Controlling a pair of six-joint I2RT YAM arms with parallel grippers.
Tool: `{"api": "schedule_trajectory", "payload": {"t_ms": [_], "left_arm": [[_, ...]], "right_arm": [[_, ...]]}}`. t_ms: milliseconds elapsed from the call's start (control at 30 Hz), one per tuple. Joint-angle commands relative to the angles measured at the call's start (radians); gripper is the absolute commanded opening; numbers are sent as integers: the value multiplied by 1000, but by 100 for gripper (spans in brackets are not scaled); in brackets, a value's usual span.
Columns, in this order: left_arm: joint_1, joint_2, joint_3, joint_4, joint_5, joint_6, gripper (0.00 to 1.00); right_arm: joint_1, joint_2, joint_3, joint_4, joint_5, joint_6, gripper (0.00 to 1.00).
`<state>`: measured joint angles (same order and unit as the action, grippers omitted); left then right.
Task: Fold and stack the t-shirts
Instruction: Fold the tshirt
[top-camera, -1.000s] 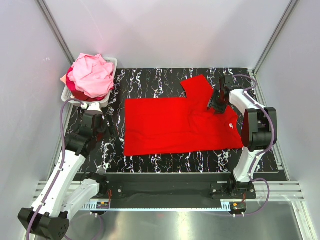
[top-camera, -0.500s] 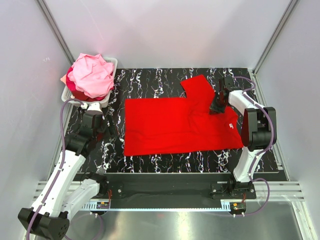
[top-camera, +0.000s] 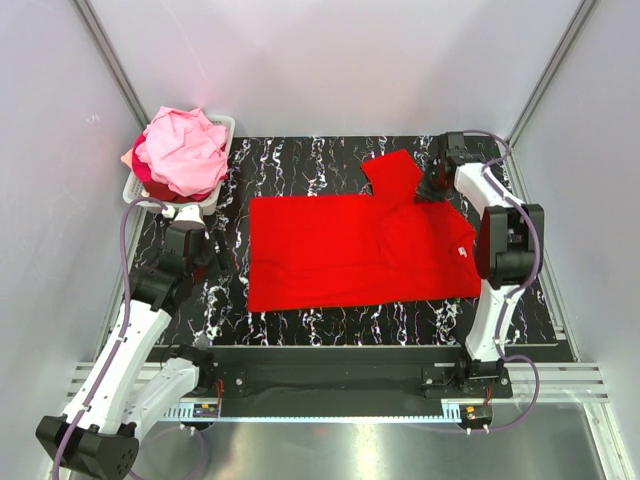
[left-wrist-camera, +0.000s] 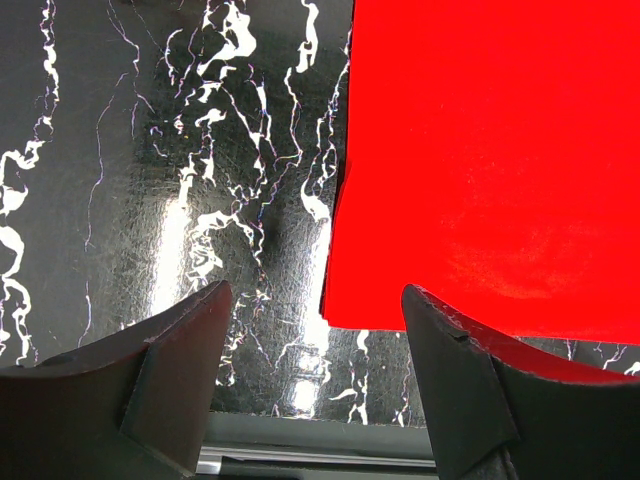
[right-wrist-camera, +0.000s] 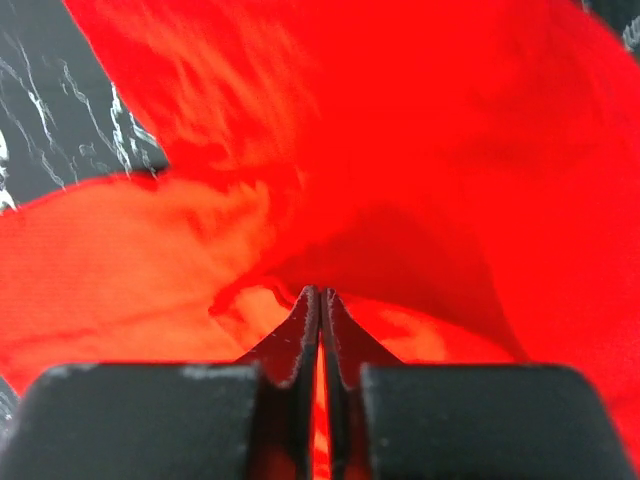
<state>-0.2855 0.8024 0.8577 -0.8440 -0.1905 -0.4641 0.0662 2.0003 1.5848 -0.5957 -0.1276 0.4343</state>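
Observation:
A plain bright red t-shirt (top-camera: 340, 250) lies spread flat on the black marbled table, with one sleeve pointing to the back right and a small white neck label (top-camera: 462, 252) near its right edge. My right gripper (top-camera: 432, 190) is at the shirt's back right, by that sleeve. In the right wrist view it (right-wrist-camera: 320, 292) is shut, pinching a raised fold of the red cloth (right-wrist-camera: 400, 120). My left gripper (top-camera: 207, 252) is open and empty, left of the shirt. The left wrist view shows it (left-wrist-camera: 315, 295) above bare table beside the shirt's near left corner (left-wrist-camera: 480, 150). Pink and peach t-shirts (top-camera: 185, 150) are heaped in the basket.
A white slotted basket (top-camera: 224, 128) stands at the back left corner of the table. The black marbled table (top-camera: 290, 165) is bordered by grey walls on three sides. Its front edge (left-wrist-camera: 300, 425) shows just beyond my left fingers.
My right gripper has moved from over the shirt's right shoulder toward the back right, by the sleeve. The left arm has not visibly moved, but the shirt's right edge and the cloth by that sleeve have shifted slightly.

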Motion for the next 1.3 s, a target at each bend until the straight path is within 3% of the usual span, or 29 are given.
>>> {"api": "schedule_trajectory", "payload": {"t_ms": [0,133,233,400,600,800,867,900,967,1000,1033,1133,1267], "left_arm": [[-4,1,7,37,-3,5,74],[-4,18,6,34,-15,2,74],[-4,55,15,26,-32,-2,74],[-3,188,87,46,-18,2,73],[-3,273,129,75,-113,68,74],[-3,331,106,98,-22,-16,74],[-3,342,83,126,31,-51,74],[-3,356,77,134,52,-94,74],[-7,359,49,132,57,-129,73],[-9,354,35,129,45,-163,73],[-14,347,20,128,39,-177,73],[-17,302,-74,131,33,-228,72],[-20,229,-201,212,91,-272,72]], "right_arm": [[-2,107,104,-3,-36,-14,23],[-2,115,115,3,-31,-2,66],[-2,56,78,23,15,11,75],[-19,2,108,15,34,27,81],[-46,210,476,-169,-1,-2,81],[-103,526,886,-277,-55,67,81],[-106,529,943,-358,-24,64,80],[-106,453,898,-351,9,61,79],[-109,318,608,-266,122,75,80],[-115,161,492,-228,172,87,82],[-141,82,266,-190,189,125,83],[-210,-171,-86,-92,184,210,83],[-299,-348,-347,-75,206,224,82]]}}
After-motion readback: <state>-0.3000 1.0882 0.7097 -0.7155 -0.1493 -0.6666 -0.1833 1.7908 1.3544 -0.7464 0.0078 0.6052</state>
